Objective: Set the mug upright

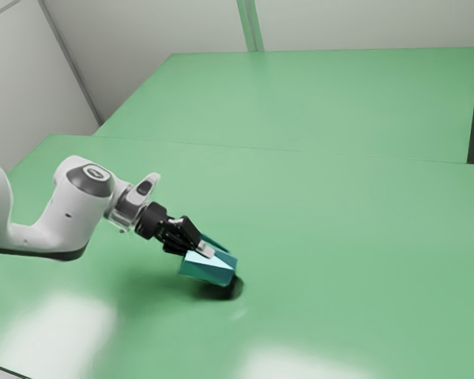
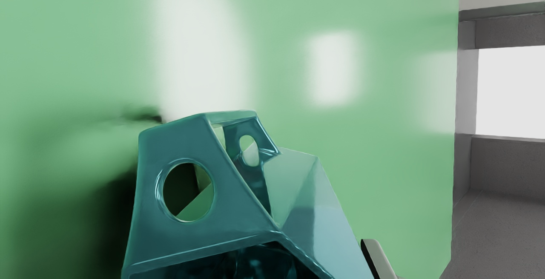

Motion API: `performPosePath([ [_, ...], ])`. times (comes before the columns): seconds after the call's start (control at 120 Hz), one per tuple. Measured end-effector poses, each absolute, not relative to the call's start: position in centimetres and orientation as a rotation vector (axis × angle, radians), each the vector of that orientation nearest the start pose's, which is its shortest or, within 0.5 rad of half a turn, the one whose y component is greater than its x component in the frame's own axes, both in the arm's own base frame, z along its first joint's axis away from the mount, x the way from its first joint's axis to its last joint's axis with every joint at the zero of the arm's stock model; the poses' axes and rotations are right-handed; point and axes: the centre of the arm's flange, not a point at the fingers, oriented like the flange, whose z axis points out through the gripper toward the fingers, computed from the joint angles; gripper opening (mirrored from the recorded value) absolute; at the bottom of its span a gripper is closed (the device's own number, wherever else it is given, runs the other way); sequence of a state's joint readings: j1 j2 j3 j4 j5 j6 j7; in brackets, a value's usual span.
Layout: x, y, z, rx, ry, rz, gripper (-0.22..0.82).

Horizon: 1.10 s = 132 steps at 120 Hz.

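Note:
In the exterior view my gripper (image 1: 202, 248) reaches down to the teal faceted mug (image 1: 209, 270). One light fingertip lies against the mug's side, and the mug is tilted between the fingers, with a dark shadow under it. The wrist view has the glossy mug (image 2: 238, 211) close up, its dark hollow towards my hand and a round hole in one face. One finger of my gripper (image 2: 377, 257) presses along the outside of the pale blue wall; the other finger is hidden by the mug. The gripper is shut on the mug.
The mug is over a wide green table (image 1: 340, 253), with a second green surface (image 1: 300, 95) behind it. In the wrist view the table's edge runs beside a grey wall with a bright opening (image 2: 511, 91).

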State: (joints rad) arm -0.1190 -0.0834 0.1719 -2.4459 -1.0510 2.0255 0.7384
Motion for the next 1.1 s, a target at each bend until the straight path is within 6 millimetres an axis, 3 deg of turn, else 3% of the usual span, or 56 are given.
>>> performPosePath([
  [0.117, 46.4, -2.8, 35.7, 2.258, -0.089, 0.115, -0.14],
  [0.233, 48.7, -2.8, 39.9, 2.337, -0.212, 0.179, -0.14],
  [0.375, 51.3, -3.1, 45.3, 2.519, -0.432, 0.219, -0.15],
  [0.5, 52.7, -3.0, 47.8, 2.708, -0.607, 0.195, -0.15],
  [0.567, 53.1, -3.0, 48.0, 2.800, -0.686, 0.163, -0.15],
  [0.725, 54.1, -2.7, 46.4, 2.946, -0.784, 0.065, -0.14],
  [1.1, 53.9, -1.8, 42.0, 3.072, -0.784, -0.020, -0.14],
])
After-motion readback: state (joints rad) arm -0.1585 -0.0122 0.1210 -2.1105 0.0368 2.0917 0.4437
